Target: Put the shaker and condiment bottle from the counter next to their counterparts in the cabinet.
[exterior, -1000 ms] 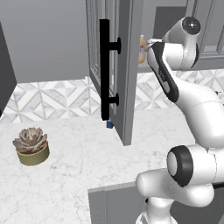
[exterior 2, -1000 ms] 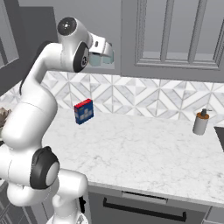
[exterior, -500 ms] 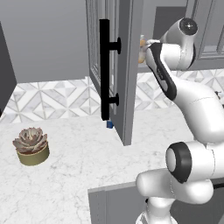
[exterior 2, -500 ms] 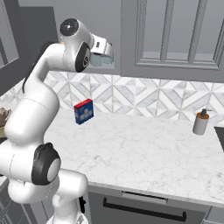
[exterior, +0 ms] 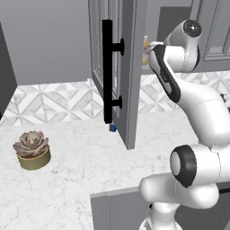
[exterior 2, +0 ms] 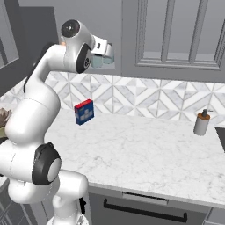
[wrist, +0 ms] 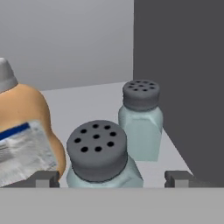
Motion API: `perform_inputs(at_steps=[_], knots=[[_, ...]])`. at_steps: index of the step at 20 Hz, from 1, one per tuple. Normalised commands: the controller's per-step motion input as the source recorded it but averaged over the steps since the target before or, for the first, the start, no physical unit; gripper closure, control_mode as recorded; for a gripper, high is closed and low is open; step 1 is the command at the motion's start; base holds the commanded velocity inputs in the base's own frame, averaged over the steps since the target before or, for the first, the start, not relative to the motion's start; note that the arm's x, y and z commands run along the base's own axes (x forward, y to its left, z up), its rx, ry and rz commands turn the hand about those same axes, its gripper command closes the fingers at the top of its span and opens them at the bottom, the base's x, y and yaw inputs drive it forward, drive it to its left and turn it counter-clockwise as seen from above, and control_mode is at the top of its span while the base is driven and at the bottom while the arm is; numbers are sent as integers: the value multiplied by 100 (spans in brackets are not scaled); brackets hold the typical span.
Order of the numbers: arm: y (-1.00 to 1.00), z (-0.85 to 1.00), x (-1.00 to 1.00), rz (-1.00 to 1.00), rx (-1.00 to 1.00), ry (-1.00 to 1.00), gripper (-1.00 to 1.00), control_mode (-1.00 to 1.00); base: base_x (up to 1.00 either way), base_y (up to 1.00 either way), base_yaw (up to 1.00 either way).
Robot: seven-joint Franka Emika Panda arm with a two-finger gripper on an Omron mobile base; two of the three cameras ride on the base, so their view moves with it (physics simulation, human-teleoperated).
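**Cabinet shelf, 2 shakers and 1 bottle**

End effector [wrist: 113, 178]: fingers spread, 1 either side of the near shaker [wrist: 101, 158], not pinching it. Near shaker stands upright on the grey cabinet shelf [wrist: 87, 98]. A 2nd teal shaker [wrist: 141, 119] stands just behind; an orange bottle [wrist: 22, 131] stands close beside. Blue box [exterior 2: 84, 111] on the bench [exterior 2: 145, 149].

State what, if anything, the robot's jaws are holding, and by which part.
Nothing is held: the gripper stands open on either side of the near shaker, which rests upright on the cabinet shelf.
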Motion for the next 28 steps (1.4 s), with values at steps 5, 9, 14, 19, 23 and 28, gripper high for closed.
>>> perform_inputs(at_steps=[5, 9, 14, 19, 23, 28], knots=[[0, -3, 3, 0, -1, 0, -100, -100, 0, 0, 0], [0, 0, -34, 0, -4, -3, -100, -100, 0, 0, 0], [0, 0, -72, 1, -4, -1, -100, -100, 0, 0, 0], [-24, -4, -95, 1, 0, -5, -100, -100, 0, 0, 0], [-46, -10, -100, 0, 0, -9, -100, -100, 0, 0, 0], [-55, -16, -100, 0, 0, -6, -100, -100, 0, 0, 0]])
